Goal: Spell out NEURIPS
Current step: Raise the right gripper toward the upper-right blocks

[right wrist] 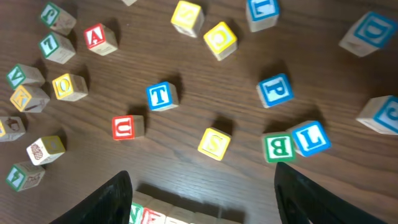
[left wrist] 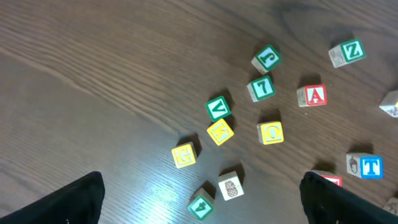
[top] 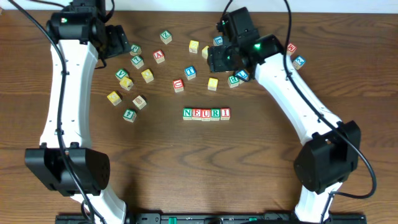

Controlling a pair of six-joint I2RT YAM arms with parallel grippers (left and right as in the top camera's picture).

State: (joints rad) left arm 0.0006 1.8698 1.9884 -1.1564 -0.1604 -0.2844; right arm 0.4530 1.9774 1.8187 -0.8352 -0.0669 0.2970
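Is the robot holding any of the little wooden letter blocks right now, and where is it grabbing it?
Nothing is held. The left gripper and the right gripper both hang open and empty above the loose wooden letter cubes.

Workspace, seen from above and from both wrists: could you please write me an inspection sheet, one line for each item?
Surface: dark wooden table, no spill or damage seen.
Job's things: row of cubes reads N E U R I; blue P cube and yellow S cube lie loose, apart from the row.
Clutter: many other letter cubes scattered on the far side of the row, among them red A cube and blue T cube.
Grippers: left gripper open, holding nothing; right gripper open, holding nothing.
Cables: black cables loop off both arms; none seen among the cubes.
Surroundings: black bar along the near table edge; otherwise nothing seen.
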